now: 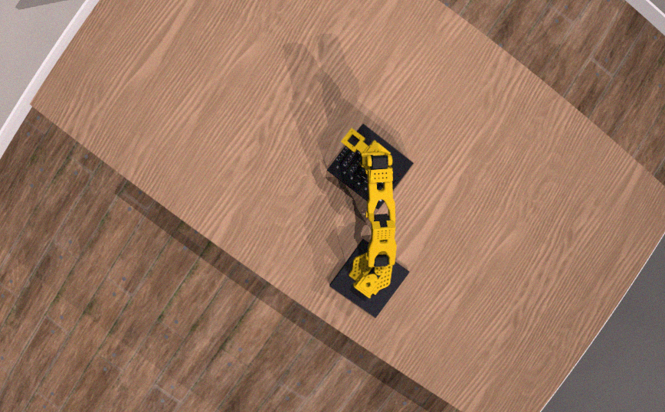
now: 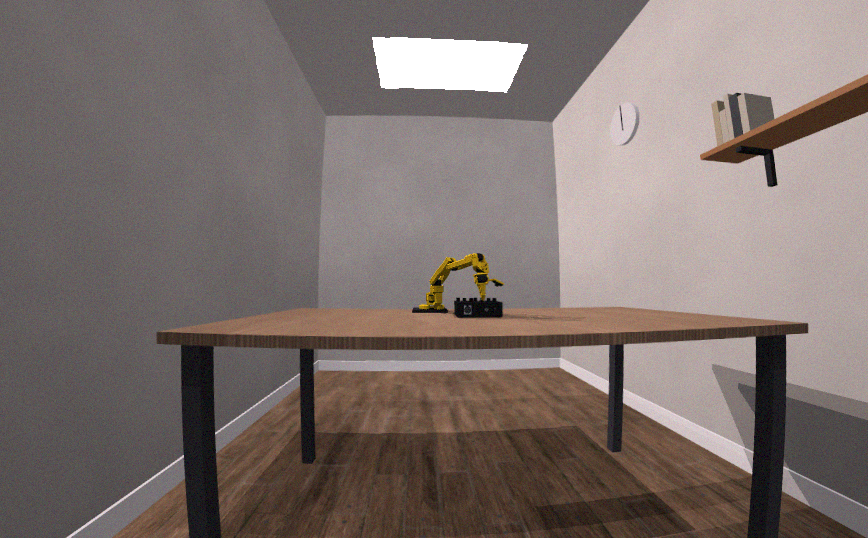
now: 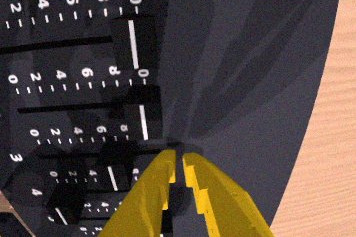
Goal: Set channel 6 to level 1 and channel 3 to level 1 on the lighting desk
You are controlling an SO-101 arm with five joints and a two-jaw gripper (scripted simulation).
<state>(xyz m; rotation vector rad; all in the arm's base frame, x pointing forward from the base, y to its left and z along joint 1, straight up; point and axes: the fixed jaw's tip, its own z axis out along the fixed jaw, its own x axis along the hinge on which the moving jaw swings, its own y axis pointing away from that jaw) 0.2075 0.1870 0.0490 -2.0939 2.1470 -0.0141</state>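
Observation:
The black lighting desk lies on the table in front of the arm's base. In the wrist view its channels run as slotted rows with white scales from 0 to 10, each with a white fader mark: the top row's fader sits near 10, the second row's fader also near the high end, the third row's fader lower. My yellow gripper is shut and empty, its tips low over the desk at the high end of the lower rows. The lowest rows are hidden by the fingers.
The arm's black base plate sits just near the desk on the wooden table. The right half of the desk panel is plain, without sliders.

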